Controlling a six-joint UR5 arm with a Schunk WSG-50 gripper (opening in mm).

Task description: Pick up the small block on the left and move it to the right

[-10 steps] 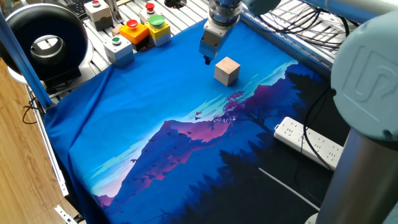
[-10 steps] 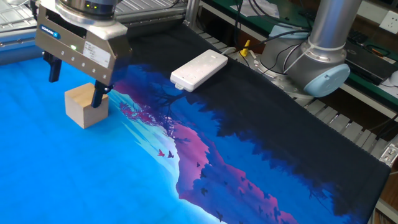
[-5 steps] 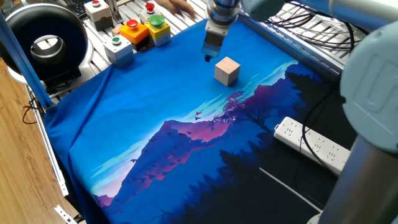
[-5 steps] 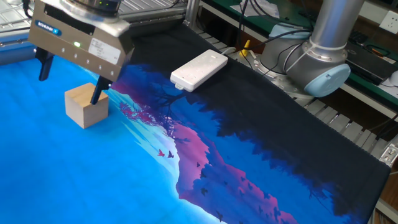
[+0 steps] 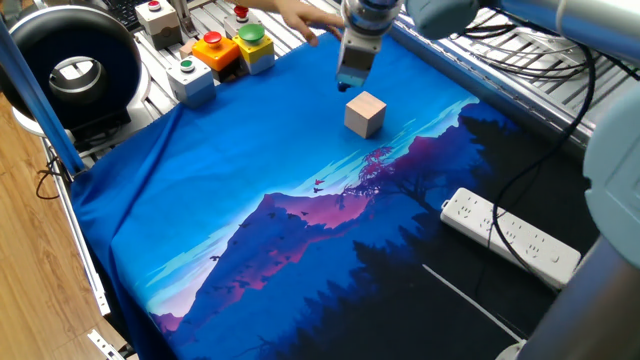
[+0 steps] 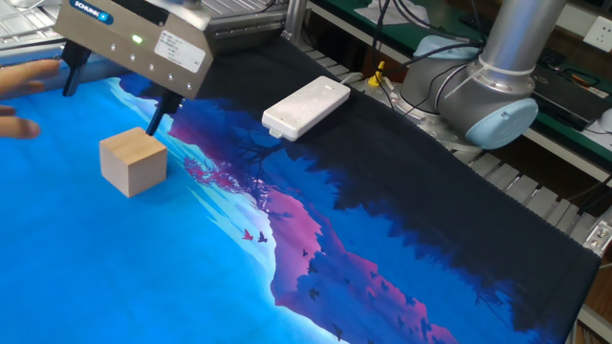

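Observation:
The small block [image 5: 365, 114] is a plain tan wooden cube standing on the blue printed cloth; it also shows in the other fixed view [image 6: 134, 163]. My gripper [image 5: 349, 82] hangs above and just behind the block, clear of it. In the other fixed view the gripper [image 6: 113, 97] is open and empty, and one dark fingertip [image 6: 157, 120] hovers just above the block's top edge. Nothing is held.
A person's hand [image 5: 298, 14] reaches in behind the gripper, and shows at the left edge of the other view [image 6: 23, 84]. Button boxes [image 5: 218, 51] stand at the back left. A white power strip [image 5: 511, 236] lies on the right. The arm's base [image 6: 490, 84] stands at the right edge, near the camera.
The gripper has risen a little away from the block, still open. The block has not moved. A hand has come into view behind the gripper.

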